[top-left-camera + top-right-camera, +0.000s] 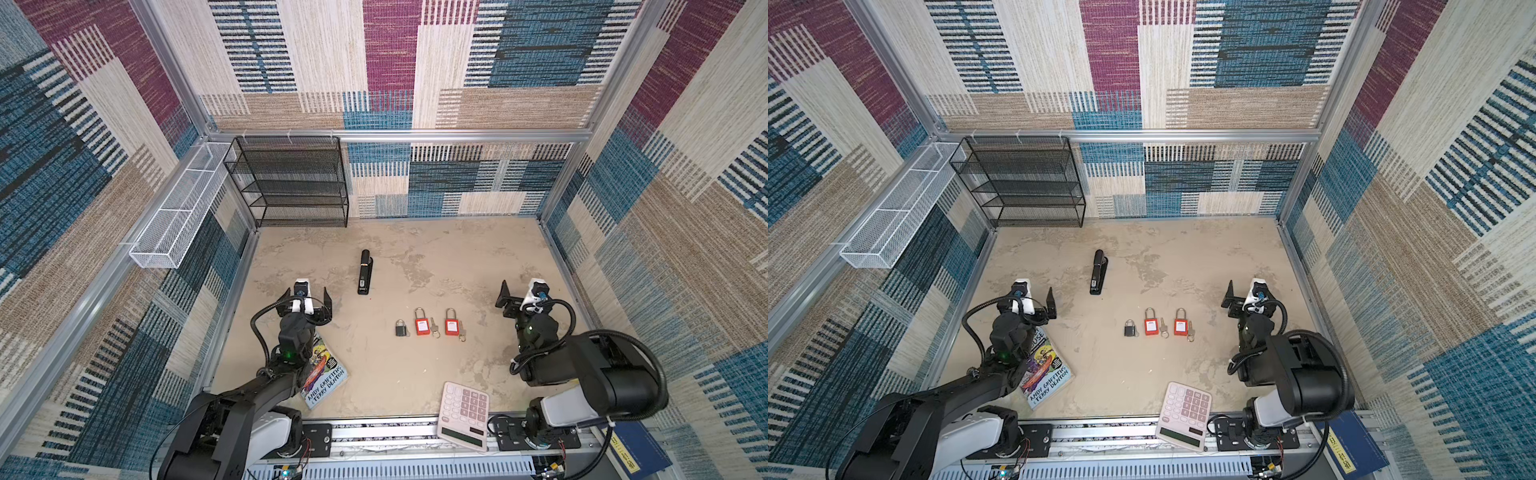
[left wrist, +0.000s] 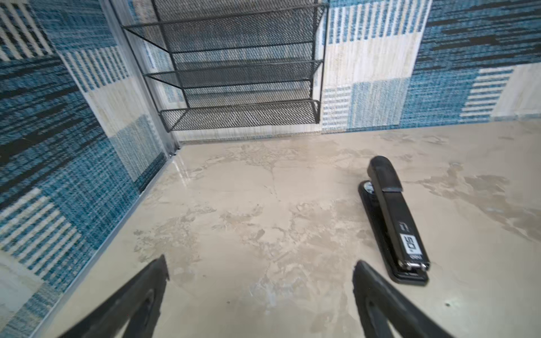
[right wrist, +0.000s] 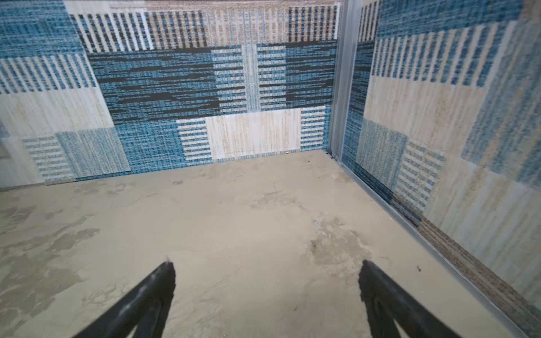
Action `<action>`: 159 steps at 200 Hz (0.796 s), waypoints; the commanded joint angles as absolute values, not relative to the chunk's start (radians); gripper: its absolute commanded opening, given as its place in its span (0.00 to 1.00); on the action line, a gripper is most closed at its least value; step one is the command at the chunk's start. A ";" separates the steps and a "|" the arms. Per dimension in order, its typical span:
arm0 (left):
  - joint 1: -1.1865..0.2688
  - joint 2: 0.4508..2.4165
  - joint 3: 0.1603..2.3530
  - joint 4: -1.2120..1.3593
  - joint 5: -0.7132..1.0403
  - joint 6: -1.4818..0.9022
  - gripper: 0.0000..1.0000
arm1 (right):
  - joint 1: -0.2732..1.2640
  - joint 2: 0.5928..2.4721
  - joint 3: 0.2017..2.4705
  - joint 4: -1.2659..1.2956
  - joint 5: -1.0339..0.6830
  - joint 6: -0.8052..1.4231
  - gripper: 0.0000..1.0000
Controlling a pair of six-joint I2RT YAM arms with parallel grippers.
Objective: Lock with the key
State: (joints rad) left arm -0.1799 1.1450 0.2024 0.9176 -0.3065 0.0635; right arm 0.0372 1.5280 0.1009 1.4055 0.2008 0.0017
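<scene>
Three padlocks lie in a row on the beige floor in both top views. A small dark padlock (image 1: 400,328) is on the left, then a red padlock (image 1: 422,323) with a silver key (image 1: 434,328) beside it. A second red padlock (image 1: 452,323) also has a key (image 1: 461,331) beside it. My left gripper (image 1: 306,297) hovers open far to their left, with bare floor between its fingers in the left wrist view (image 2: 260,263). My right gripper (image 1: 524,293) stands open to their right, over bare floor (image 3: 267,264). Neither wrist view shows a padlock or key.
A black stapler (image 1: 365,272) lies beyond the padlocks, just right of the left gripper (image 2: 392,216). A book (image 1: 324,374) lies under the left arm and a pink calculator (image 1: 463,415) sits at the front edge. A black mesh shelf (image 1: 291,183) and a white wire basket (image 1: 178,208) line the back-left walls.
</scene>
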 commanded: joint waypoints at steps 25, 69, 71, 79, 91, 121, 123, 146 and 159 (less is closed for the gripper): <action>-0.058 1.126 0.247 0.804 -0.168 0.023 1.00 | 0.038 1.535 0.163 1.378 0.146 -0.017 0.99; -0.029 1.401 0.229 1.053 -0.120 0.026 1.00 | 0.037 1.541 0.183 1.346 0.146 -0.017 0.99; -0.025 1.424 0.231 1.070 -0.108 0.029 1.00 | 0.037 1.538 0.183 1.341 0.147 -0.016 0.99; -0.016 1.510 0.238 1.135 -0.040 0.046 1.00 | 0.037 1.539 0.183 1.341 0.146 -0.017 0.99; -0.008 1.546 0.266 1.134 0.028 0.064 1.00 | 0.037 1.538 0.185 1.335 0.146 -0.015 0.99; -0.004 1.549 0.419 0.843 -0.107 0.007 0.99 | 0.037 1.538 0.184 1.339 0.146 -0.015 0.99; -0.002 1.544 0.430 0.811 -0.109 0.001 0.99 | 0.037 1.537 0.184 1.337 0.146 -0.015 0.99; 0.005 1.544 0.417 0.844 -0.112 -0.007 1.00 | 0.036 1.540 0.184 1.339 0.146 -0.015 0.99; 0.005 1.526 0.430 0.784 -0.130 -0.024 1.00 | 0.037 1.539 0.185 1.339 0.146 -0.014 0.99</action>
